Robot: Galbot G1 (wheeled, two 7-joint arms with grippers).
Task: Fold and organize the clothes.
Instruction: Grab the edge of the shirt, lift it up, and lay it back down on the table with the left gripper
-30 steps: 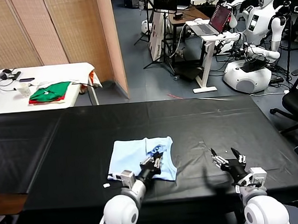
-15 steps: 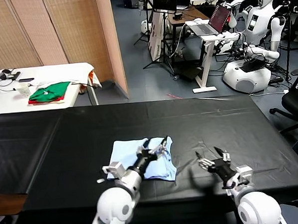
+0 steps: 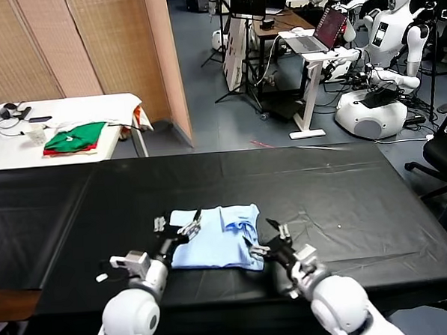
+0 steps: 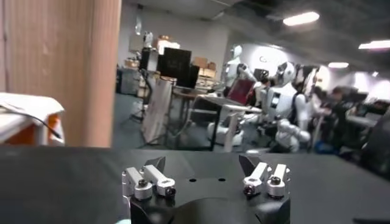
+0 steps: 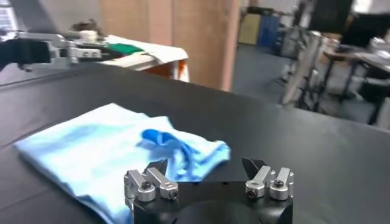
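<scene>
Pale sky-blue short-sleeved cotton T-shirt (image 3: 216,238): lies folded into a rough rectangle on the black-covered work table (image 3: 337,184), close to that table's near edge and about midway along it. A bunched fold with a darker blue edge sits on the shirt's far right part; the right wrist view shows this ridge (image 5: 164,141) raised above the flat cloth.

Left gripper (image 3: 177,228): at the shirt's far left corner, fingers spread wide, nothing between them. One fingertip reaches over the shirt's left edge; contact cannot be judged. In the left wrist view the left gripper (image 4: 206,169) has both fingers well apart over the black cover, empty.

Right gripper (image 3: 266,237): at the shirt's near right corner, fingers wide apart, nothing held. The right wrist view has the right gripper (image 5: 207,172) just beside the shirt's edge, with cloth reaching up to its base.

Beyond the shirt, the black cover runs bare to the table's far edge.

Behind the table, far left: white side table (image 3: 70,109) carrying a green-and-red folded garment stack (image 3: 75,138). Far right: open laptop on a white stand (image 3: 315,35), and white humanoid robots (image 3: 386,50) parked beside it.
</scene>
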